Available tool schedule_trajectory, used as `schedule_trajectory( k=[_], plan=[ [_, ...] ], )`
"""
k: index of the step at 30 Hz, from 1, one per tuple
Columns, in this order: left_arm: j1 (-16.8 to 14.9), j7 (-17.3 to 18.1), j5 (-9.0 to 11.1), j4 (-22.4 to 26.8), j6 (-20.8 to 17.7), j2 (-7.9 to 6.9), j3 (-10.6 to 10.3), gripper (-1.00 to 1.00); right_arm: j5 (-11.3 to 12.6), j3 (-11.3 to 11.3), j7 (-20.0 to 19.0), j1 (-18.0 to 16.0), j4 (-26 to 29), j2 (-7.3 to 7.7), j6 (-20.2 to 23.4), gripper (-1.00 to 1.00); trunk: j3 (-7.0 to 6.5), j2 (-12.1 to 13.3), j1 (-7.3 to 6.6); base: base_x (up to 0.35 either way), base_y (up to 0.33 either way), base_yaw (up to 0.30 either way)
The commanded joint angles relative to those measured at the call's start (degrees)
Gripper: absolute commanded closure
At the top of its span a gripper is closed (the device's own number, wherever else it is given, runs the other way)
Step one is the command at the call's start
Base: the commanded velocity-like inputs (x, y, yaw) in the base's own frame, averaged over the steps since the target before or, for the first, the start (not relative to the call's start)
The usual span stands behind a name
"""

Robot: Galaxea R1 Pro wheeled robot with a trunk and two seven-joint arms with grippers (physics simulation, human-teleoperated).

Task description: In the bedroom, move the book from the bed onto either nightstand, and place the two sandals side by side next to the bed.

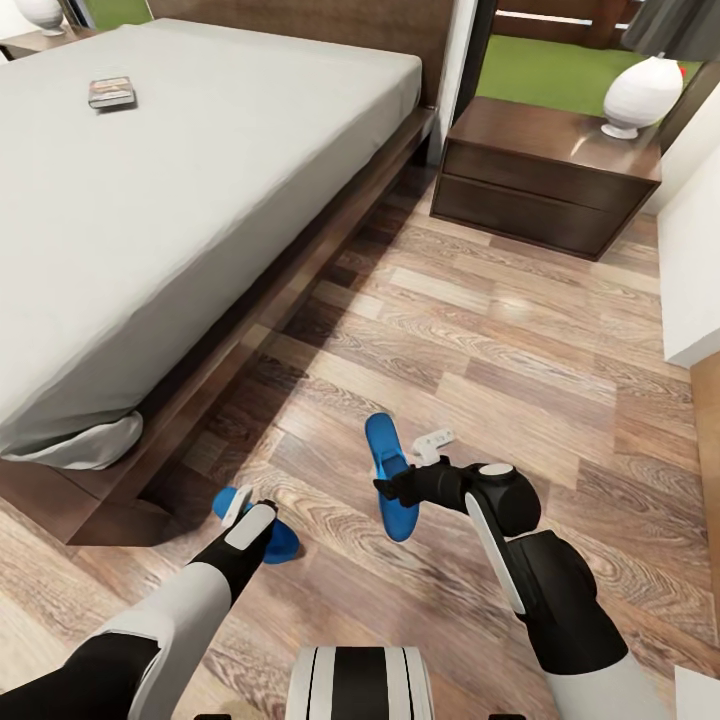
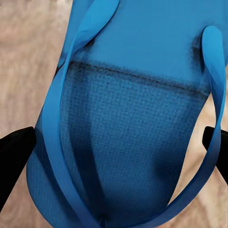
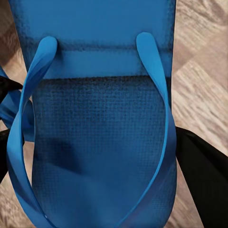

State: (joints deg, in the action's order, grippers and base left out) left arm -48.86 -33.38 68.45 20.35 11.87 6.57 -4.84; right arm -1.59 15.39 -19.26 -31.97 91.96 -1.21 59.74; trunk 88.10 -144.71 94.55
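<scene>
Two bright blue sandals are held above the wood floor beside the bed (image 1: 300, 265). My left gripper (image 1: 250, 522) covers one sandal (image 1: 281, 541); in the left wrist view its black fingertips (image 2: 16, 156) press that sandal (image 2: 128, 142) from both sides. My right gripper (image 1: 392, 490) holds the other sandal (image 1: 383, 445); in the right wrist view this sandal (image 3: 99, 128) sits between the dark fingers (image 3: 202, 180). The two sandals are a forearm's length apart. The book (image 1: 111, 92) lies on the mattress near the headboard. A dark nightstand (image 1: 540, 185) stands right of the bed.
A white lamp (image 1: 640, 95) stands on the right nightstand. A second nightstand (image 1: 30, 42) with a lamp (image 1: 42, 12) is at the bed's far side. A white wall or cabinet (image 1: 690, 260) edges the floor on the right. Bedding (image 1: 85, 445) bulges at the bed's near corner.
</scene>
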Motion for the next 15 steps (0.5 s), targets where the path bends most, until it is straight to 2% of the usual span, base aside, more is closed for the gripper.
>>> schedule_trajectory(
  k=[1,8,15],
  plan=[
    [-0.01,-0.26,0.61,0.07,0.33,-0.08,-0.48,1.0,-0.17,-0.01,-0.17,-0.03,0.05,-0.02,0.26,1.0,0.03,-0.01,-0.01,0.0,0.0,0.0],
    [0.05,0.36,0.85,0.12,0.29,-0.22,-0.46,1.0,-0.17,-0.01,-0.16,-0.02,0.06,-0.02,0.26,1.0,1.37,-0.09,0.15,0.0,0.0,0.0],
    [0.07,0.5,0.82,0.13,0.35,-0.23,-0.44,1.0,-0.17,0.01,-0.16,0.05,0.14,-0.02,0.26,1.0,1.37,-0.09,0.15,0.0,0.0,0.0]
  ],
)
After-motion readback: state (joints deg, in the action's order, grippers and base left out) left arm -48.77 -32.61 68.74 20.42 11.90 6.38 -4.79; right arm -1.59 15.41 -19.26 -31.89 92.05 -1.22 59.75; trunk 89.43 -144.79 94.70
